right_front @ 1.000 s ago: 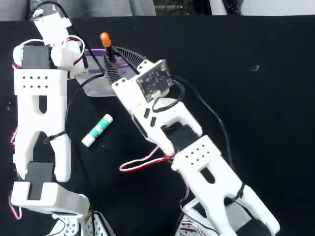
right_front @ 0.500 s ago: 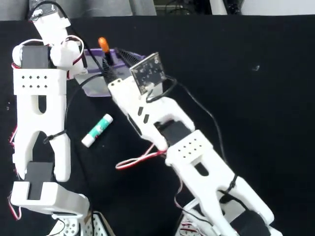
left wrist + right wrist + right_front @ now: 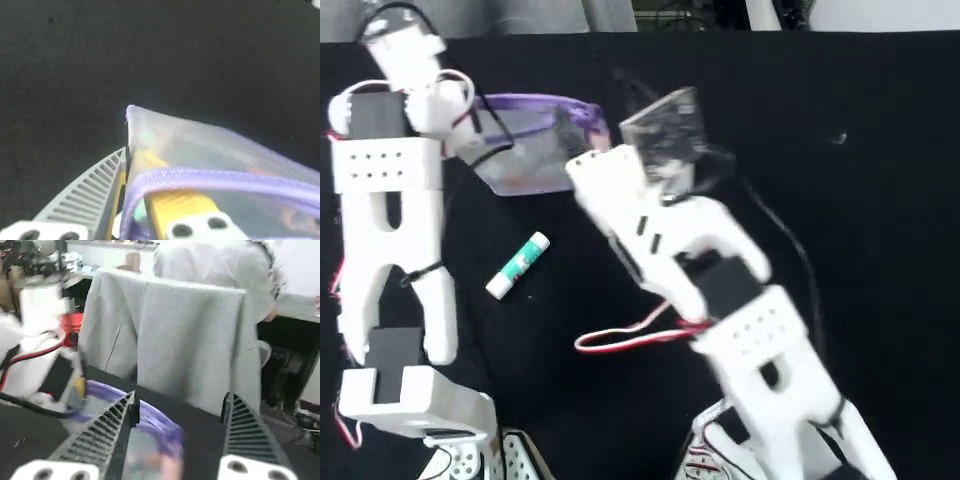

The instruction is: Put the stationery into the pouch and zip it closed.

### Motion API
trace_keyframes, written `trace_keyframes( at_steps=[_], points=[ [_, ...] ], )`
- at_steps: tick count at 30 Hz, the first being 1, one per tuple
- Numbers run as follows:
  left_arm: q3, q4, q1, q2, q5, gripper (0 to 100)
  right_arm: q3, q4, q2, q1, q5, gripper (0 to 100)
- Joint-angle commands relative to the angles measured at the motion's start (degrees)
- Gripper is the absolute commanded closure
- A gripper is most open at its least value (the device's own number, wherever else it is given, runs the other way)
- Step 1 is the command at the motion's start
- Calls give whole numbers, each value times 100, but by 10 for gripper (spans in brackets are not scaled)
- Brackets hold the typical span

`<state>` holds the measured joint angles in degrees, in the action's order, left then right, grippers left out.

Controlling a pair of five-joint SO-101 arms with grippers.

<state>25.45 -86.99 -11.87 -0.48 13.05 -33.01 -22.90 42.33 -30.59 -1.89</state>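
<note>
Black table [image 3: 880, 200], grey cloth [image 3: 190, 340] behind. Left gripper [image 3: 131, 157] clamped on pouch [image 3: 525, 150] rim; right gripper [image 3: 180, 397] spread wide, empty, just by the pouch. 1 glue stick [image 3: 518, 264] near the pouch — best grasped mid-barrel, dropped through the mouth.

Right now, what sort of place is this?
Probably a robotics lab or workshop: left arm and right arm at a black table, grey cloth draped behind, clutter beyond.
</note>
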Motion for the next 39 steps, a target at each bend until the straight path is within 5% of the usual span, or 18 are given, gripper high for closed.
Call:
trace_keyframes(
  at_steps=[1, 9, 17, 25, 39],
  points=[
    [497, 167, -840, -176, 79, 970, 927, -862, 382, 246, 9, 737],
    [1086, 158, -2624, -167, 79, 970, 1868, -1881, -321, 229, 211, 737],
    [1358, 202, -4215, -132, -105, 970, 2615, -3279, -1982, 62, 2215, 737],
    [1323, 211, -4426, -123, -167, 970, 3600, -4070, -4233, -949, 3288, 734],
    [1305, 176, -4400, -123, -360, 970, 5156, -4308, -6993, -1336, 6233, 734]
  ],
)
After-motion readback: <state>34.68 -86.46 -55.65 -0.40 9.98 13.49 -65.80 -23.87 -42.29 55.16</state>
